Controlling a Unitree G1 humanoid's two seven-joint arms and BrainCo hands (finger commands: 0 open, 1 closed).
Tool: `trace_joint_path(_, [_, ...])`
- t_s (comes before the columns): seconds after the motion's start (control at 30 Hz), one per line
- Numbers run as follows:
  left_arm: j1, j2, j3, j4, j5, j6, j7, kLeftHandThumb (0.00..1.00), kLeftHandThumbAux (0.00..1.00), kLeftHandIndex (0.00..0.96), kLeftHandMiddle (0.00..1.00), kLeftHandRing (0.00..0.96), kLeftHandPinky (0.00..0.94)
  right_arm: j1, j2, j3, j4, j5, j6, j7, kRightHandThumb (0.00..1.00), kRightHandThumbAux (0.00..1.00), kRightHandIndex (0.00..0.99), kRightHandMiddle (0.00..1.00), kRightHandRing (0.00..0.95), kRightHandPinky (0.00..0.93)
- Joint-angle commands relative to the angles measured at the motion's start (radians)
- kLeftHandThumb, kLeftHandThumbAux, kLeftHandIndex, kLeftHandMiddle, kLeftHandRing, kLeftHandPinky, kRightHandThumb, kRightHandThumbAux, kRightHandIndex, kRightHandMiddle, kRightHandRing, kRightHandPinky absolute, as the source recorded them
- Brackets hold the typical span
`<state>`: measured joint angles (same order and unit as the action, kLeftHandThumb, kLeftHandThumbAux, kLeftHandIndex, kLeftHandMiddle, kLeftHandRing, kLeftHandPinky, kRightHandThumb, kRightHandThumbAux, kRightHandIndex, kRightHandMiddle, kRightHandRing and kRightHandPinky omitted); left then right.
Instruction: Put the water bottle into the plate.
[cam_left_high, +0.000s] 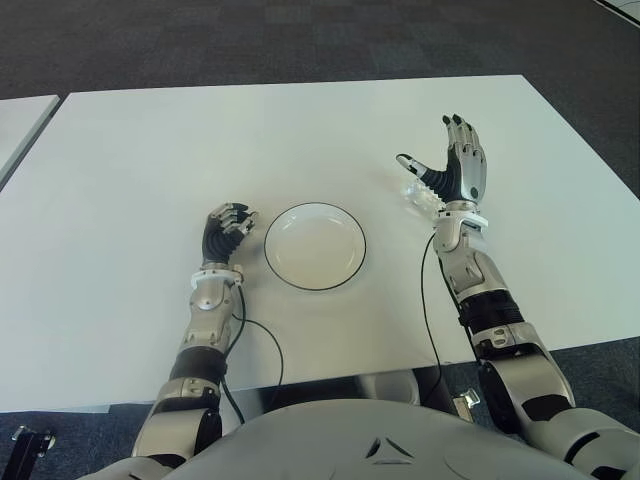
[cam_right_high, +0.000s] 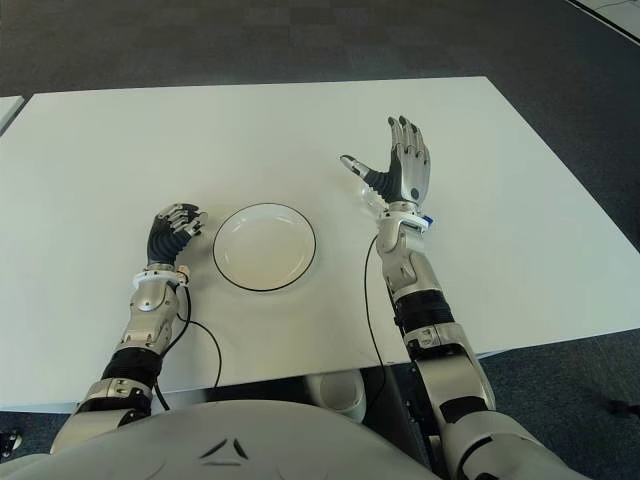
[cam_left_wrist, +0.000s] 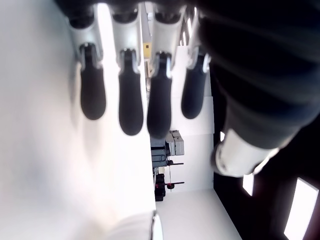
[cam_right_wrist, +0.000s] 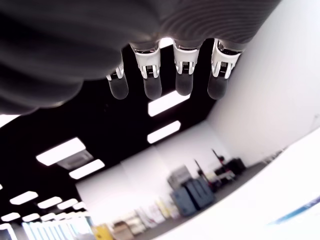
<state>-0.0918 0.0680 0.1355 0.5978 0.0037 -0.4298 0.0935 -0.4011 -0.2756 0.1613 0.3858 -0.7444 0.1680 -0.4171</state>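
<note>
Close view of left hand (cam_left_wrist: 150, 95): four dark fingertips (cam_left_wrist: 131, 107) side by side, thumb (cam_left_wrist: 250, 125) apart, over white worktop (cam_left_wrist: 50, 165).

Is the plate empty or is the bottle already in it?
Empty. The plate shows only its bare white inside; the clear bottle lies on the table behind the open right hand.

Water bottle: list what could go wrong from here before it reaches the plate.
1. The water bottle is clear and mostly hidden behind the open right hand, so the fingers may close off-centre and knock it over or away.
2. The plate is shallow with a low rim; a bottle set down tilted could topple or roll off onto the table.
3. The curled left hand sits right beside the plate, so it could nudge it.
</note>
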Motion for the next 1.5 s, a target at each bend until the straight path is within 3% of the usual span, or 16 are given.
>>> trace_joint_path(0.03, [0.011, -0.007, -0.003, 0.009, 0.002, 0.006, 0.005, 0.706, 0.718, 0.430, 0.533, 0.528, 0.523, -0.015, -0.007, 0.023, -0.011, -0.013, 0.138, 0.119, 0.596, 0.187, 0.000, 0.000, 0.000, 0.000])
trace_joint_path(0.17, [0.013, -0.007, -0.002, 0.004, 0.002, 0.015, 0.007, 0.706, 0.719, 0.430, 0.530, 0.526, 0.519, -0.034, -0.003, 0.038, -0.007, -0.020, 0.236, 0.176, 0.598, 0.184, 0.000, 0.000, 0.000, 0.000])
trace_joint_path(0.3, [0.012, -0.006, 0.000, 0.008, 0.000, 0.016, 0.003, 0.705, 0.719, 0.429, 0.528, 0.524, 0.518, -0.082, 0.005, 0.066, 0.087, -0.028, 0.289, 0.179, 0.599, 0.183, 0.000, 0.000, 0.000, 0.000])
trace_joint_path(0.6, [0.017, -0.008, -0.001, -0.002, 0.003, 0.007, 0.005, 0.706, 0.719, 0.429, 0.529, 0.524, 0.520, -0.159, -0.002, 0.104, 0.313, 0.004, 0.274, 0.169, 0.622, 0.170, 0.000, 0.000, 0.000, 0.000])
trace_joint_path(1.03, [0.023, -0.004, 0.007, -0.027, -0.008, 0.048, -0.001, 0.707, 0.718, 0.429, 0.524, 0.520, 0.518, -0.278, 0.042, 0.131, 0.572, 0.065, 0.345, 0.269, 0.582, 0.152, 0.000, 0.000, 0.000, 0.000])
trace_joint_path(1.43, [0.032, -0.003, 0.011, -0.064, -0.012, 0.078, 0.000, 0.708, 0.718, 0.431, 0.535, 0.527, 0.522, -0.315, 0.034, 0.188, 0.665, 0.075, 0.358, 0.379, 0.481, 0.238, 0.000, 0.000, 0.000, 0.000])
trace_joint_path(1.5, [0.031, -0.002, 0.014, -0.065, -0.015, 0.082, -0.002, 0.708, 0.718, 0.431, 0.538, 0.530, 0.524, -0.317, 0.034, 0.197, 0.667, 0.072, 0.368, 0.396, 0.465, 0.263, 0.000, 0.000, 0.000, 0.035])
